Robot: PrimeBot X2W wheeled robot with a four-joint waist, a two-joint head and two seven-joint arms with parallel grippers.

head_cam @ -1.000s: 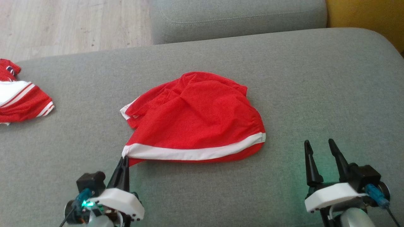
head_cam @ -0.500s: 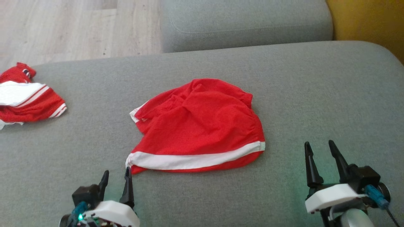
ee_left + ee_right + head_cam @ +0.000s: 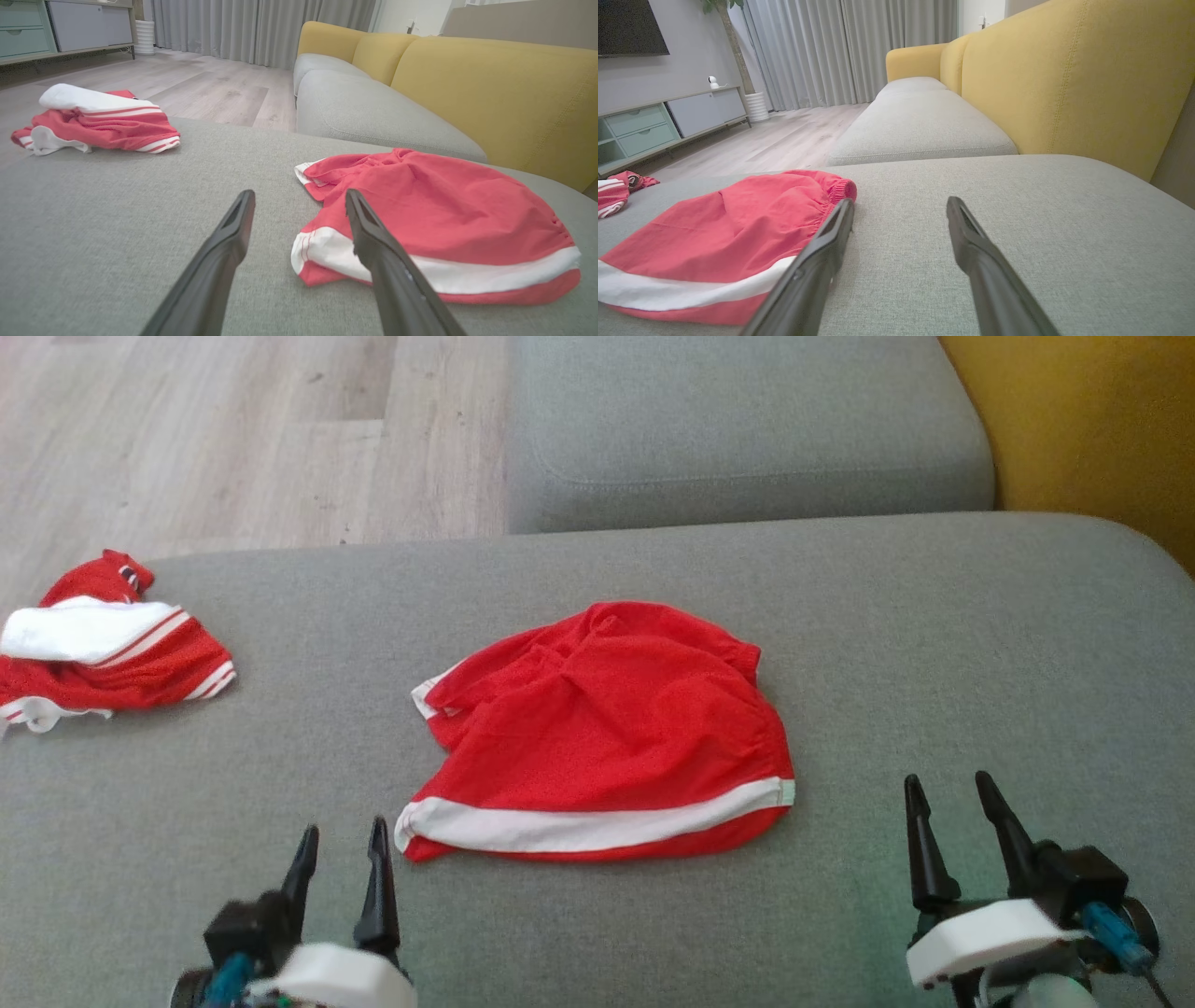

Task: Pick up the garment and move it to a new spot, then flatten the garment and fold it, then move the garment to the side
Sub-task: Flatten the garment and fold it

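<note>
Red fabric shorts with a white hem band (image 3: 607, 728) lie rumpled mid-cushion on the grey sofa seat (image 3: 934, 644). Left claw (image 3: 344, 825) and right claw (image 3: 946, 777) hover open by its front edge, flanking the hem, likely poised to spread it.

Looks like someone's living room: yellow-backed sofa (image 3: 1064, 84) with grey cushions, wood floor (image 3: 205, 88), long curtains (image 3: 822, 51), a TV (image 3: 630, 28) over a low cabinet (image 3: 668, 121).
</note>
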